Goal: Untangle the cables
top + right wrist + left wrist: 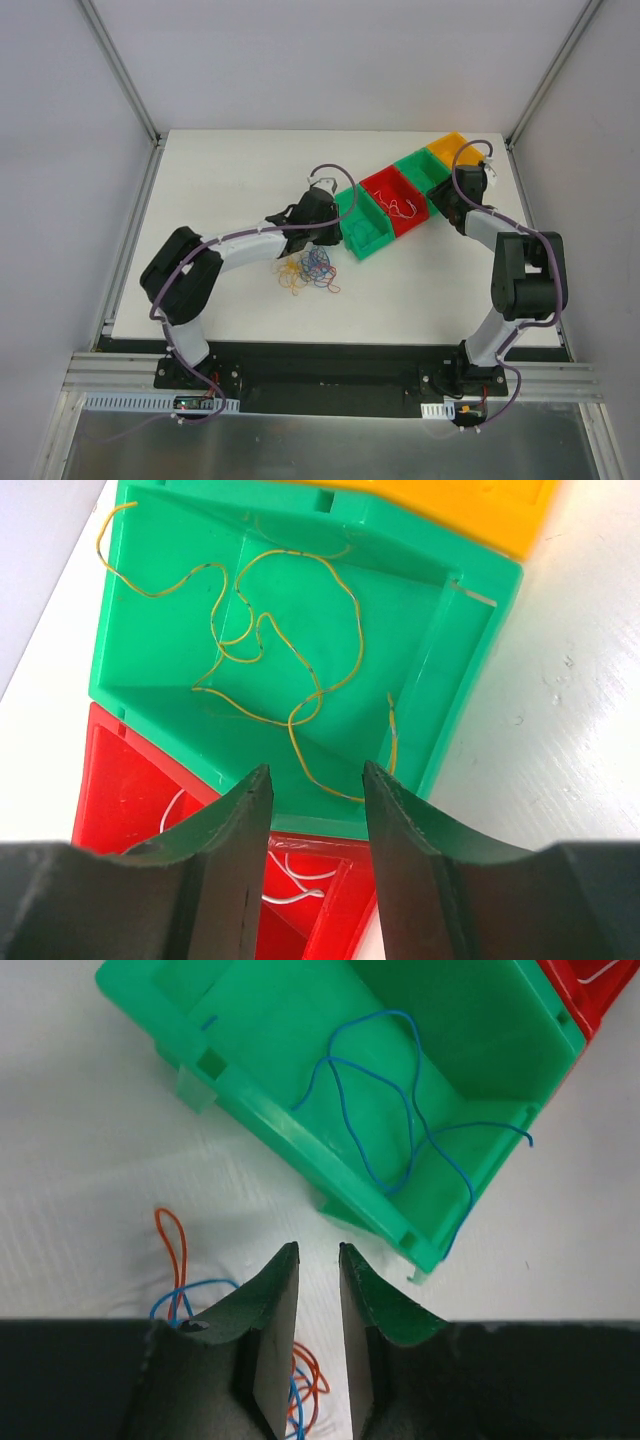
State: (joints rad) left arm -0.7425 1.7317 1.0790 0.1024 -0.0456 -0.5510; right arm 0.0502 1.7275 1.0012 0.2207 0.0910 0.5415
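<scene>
The tangled cables (308,270) lie on the table (220,180), at 6 o'clock from the left claw (318,1252). This claw is released, its fingers narrowly apart and empty, beside the near green bin (300,1150), which holds a blue cable (408,1110). The right claw (317,772) is released and empty above the far green bin (440,680), which contains a yellow cable (240,645).

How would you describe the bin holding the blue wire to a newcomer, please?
Four open plastic bins run diagonally across the white table. It is the green plastic bin at the row's left end, beside the red plastic bin. The other green bin holds thin yellow wire; this one holds thin blue wire.
</scene>
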